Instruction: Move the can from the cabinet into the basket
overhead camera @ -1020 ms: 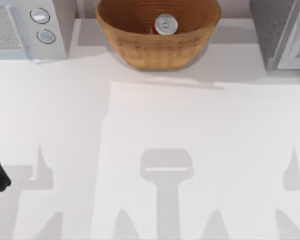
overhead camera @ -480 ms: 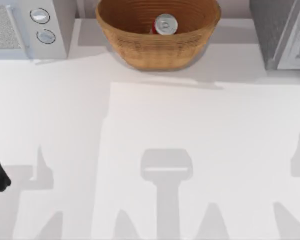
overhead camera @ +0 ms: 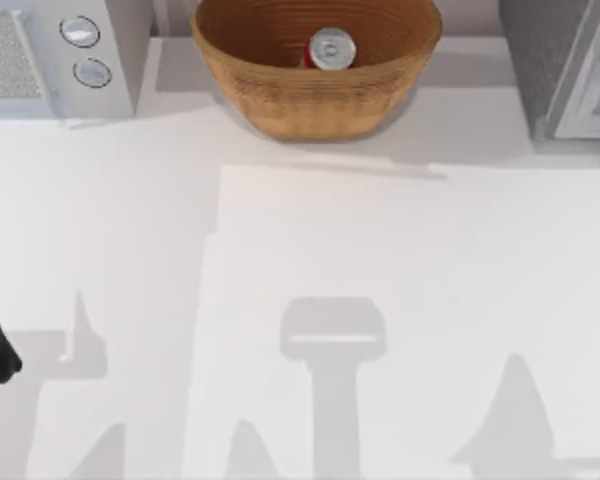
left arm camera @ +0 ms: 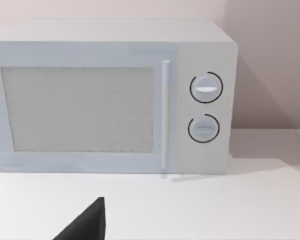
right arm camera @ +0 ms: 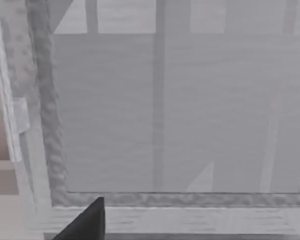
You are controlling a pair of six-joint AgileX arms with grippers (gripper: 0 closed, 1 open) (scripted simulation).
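The can [overhead camera: 331, 48], light, rigid and smooth-sided, best gripped around its body, stands inside the basket [overhead camera: 280, 95] at the table's far edge; finger states of both grippers cannot be told.

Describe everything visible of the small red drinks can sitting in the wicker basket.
The small red drinks can with a shiny silver top stands about upright inside the large round tan woven wicker basket, at the table's far edge in the top view. Its round silver lid faces the camera; a sliver of red body shows on its left. It sits right of the basket's centre on the ribbed inner wall. No gripper touches it.
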